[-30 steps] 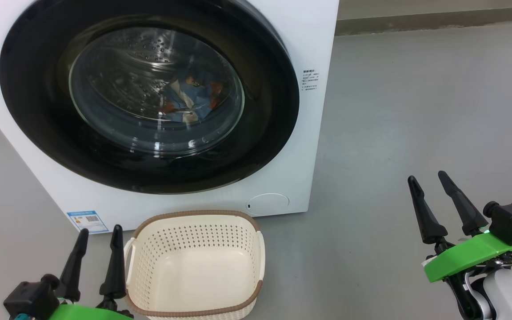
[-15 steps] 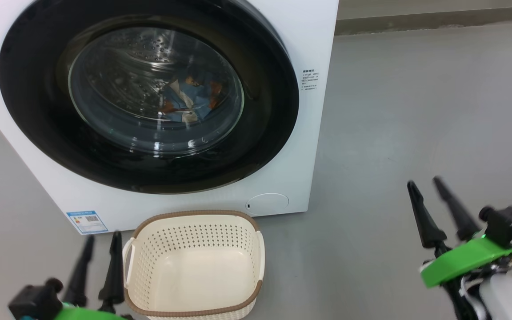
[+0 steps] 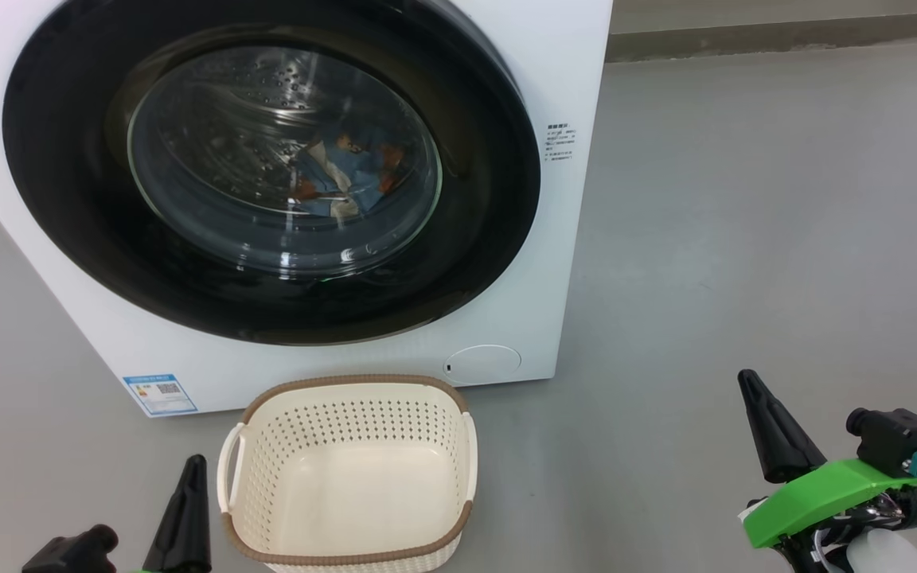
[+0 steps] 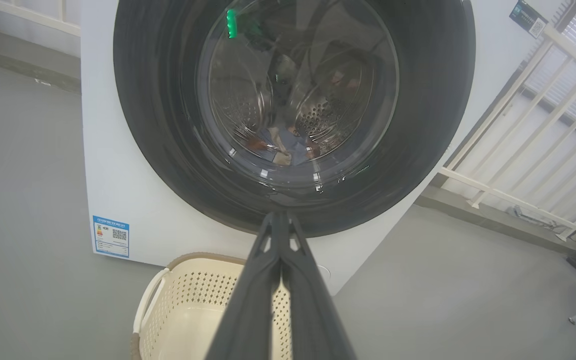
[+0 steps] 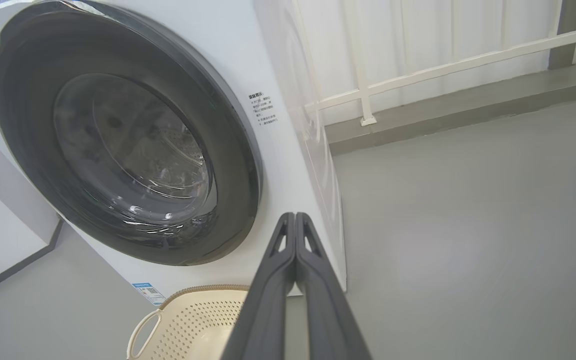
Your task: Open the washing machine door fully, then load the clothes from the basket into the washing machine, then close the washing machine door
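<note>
With both pairs pressed tip to tip and nothing caught between them, the left fingers [image 4: 258,300] and the right fingers [image 5: 273,300] hold nothing. In the head view the left pair rises at the near left, just beside the left handle of the basket [image 3: 347,382] and not touching it. The right pair stands at the near right over bare grey floor [image 3: 745,239], well apart from both basket and machine. Both pairs point towards the far side, where the washer stands.

The basket sits on the floor just in front of the washing machine [image 3: 522,48], below the lower edge of the washing machine door [image 3: 267,310], and its bare cream bottom shows. The door lies shut, flat against the white front. Through its glass window the clothes [image 3: 347,171] lie inside the steel drum, blue fabric with orange patches. A blue label [image 3: 160,394] sits at the lower left corner of the front, left of the basket. A small round flap [image 3: 482,360] sits at the lower right. Beyond the machine's right side, a white railing [image 5: 443,65] runs along the far wall.
</note>
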You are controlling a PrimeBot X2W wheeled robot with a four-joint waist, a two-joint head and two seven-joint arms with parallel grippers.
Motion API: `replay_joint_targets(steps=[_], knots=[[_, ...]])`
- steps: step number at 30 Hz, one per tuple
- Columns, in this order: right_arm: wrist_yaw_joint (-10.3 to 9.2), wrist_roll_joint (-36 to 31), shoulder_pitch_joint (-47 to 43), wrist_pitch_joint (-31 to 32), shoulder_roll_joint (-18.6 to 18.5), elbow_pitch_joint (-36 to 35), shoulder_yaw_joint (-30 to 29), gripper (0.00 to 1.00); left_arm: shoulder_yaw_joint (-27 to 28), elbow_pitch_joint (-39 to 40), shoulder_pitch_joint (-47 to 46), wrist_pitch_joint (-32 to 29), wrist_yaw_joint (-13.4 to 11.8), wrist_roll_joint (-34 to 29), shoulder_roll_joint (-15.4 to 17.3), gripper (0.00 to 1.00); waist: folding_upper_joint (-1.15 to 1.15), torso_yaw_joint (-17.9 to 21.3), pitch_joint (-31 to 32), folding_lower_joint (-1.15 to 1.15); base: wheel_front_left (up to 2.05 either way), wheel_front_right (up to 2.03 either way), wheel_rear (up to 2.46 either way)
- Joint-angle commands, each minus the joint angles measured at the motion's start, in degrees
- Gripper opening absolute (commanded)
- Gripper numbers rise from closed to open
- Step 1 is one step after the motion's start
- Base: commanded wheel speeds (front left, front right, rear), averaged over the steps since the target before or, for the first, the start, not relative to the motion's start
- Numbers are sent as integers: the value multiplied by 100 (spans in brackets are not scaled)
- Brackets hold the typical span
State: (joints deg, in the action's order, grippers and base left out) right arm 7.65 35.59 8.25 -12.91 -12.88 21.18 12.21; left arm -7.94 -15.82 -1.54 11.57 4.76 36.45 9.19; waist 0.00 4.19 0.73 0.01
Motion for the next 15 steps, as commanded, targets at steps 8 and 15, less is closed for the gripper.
replay_joint_targets(steps=[8, 15], knots=[[-3, 462, 158, 156, -5, -194, -225, 0, 186, 127, -192, -128, 40, 453, -17, 0, 0, -30, -6, -1, 0, 0, 0], [-4, 811, 136, 272, 59, -226, -333, 0, 269, 127, -213, -240, 55, 795, -58, 0, 0, -56, -11, -1, 0, 0, 0]])
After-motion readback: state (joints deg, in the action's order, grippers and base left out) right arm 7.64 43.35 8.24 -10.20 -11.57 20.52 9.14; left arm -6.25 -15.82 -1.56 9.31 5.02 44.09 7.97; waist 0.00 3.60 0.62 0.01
